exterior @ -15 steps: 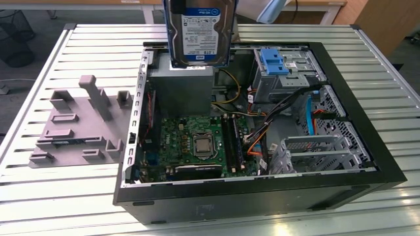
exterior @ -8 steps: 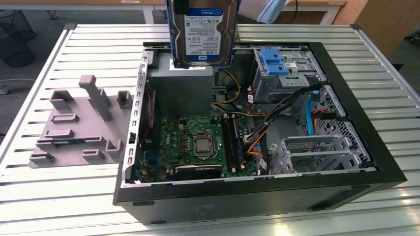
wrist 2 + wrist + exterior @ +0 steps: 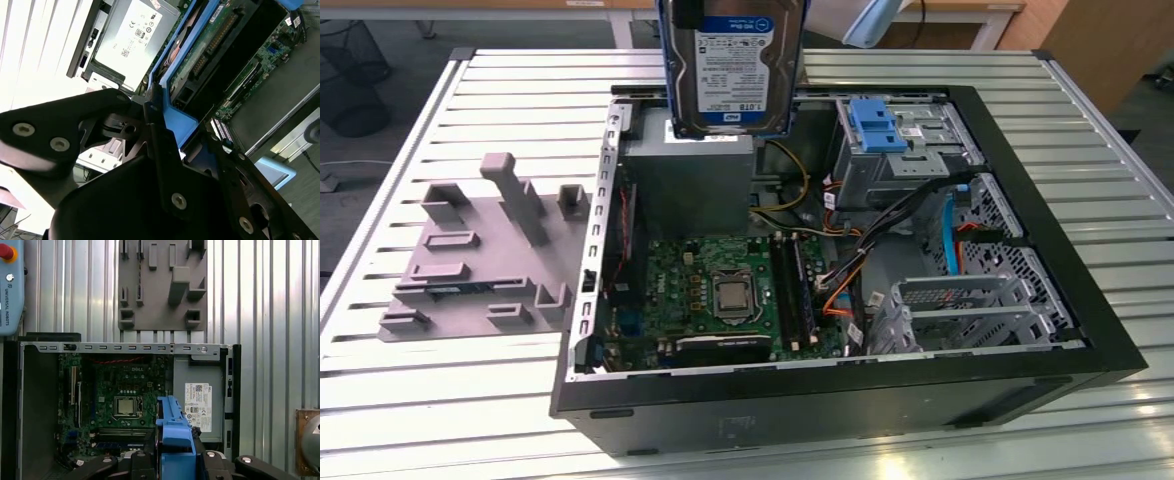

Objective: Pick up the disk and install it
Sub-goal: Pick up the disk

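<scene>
Finding: the tool (image 3: pixel 175 450) pinches the disk (image 3: pixel 727 70) by its blue carrier frame, holding it on edge (label outward) above the open computer case (image 3: pixel 854 405) — evidently high enough to clear its walls and cabling (image 3: pixel 907 203).

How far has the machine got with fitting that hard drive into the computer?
Done, it seems: the pickup. The disk is off the table, held high above the open computer case. In hand: in the first wrist view the pincer is clamped on the disk's blue frame. Left: the installing itself, since the disk sits in no bay of the case yet.
</scene>
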You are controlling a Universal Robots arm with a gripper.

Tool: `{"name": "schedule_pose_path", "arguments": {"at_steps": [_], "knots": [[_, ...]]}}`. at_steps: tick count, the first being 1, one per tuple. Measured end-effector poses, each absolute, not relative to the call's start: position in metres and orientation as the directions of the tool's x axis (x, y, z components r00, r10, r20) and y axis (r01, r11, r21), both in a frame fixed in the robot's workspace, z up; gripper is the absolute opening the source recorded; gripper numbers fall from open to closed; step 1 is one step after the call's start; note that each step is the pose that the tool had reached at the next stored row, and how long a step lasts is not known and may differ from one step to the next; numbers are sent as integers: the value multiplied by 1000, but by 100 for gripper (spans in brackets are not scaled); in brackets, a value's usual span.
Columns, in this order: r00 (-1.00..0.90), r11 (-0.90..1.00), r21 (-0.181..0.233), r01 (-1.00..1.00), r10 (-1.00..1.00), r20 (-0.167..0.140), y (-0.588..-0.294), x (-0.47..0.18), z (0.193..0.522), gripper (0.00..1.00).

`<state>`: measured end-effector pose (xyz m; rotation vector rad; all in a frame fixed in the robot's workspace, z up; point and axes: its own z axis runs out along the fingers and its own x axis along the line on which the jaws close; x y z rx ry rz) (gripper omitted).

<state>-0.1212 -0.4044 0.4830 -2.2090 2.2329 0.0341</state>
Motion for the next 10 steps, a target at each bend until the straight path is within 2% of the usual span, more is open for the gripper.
{"name": "schedule_pose_path", "arguments": {"at_steps": [10], "knots": [[-11, 11, 15, -1000, -1000, -16, -433, -121, 483, 36]]}}
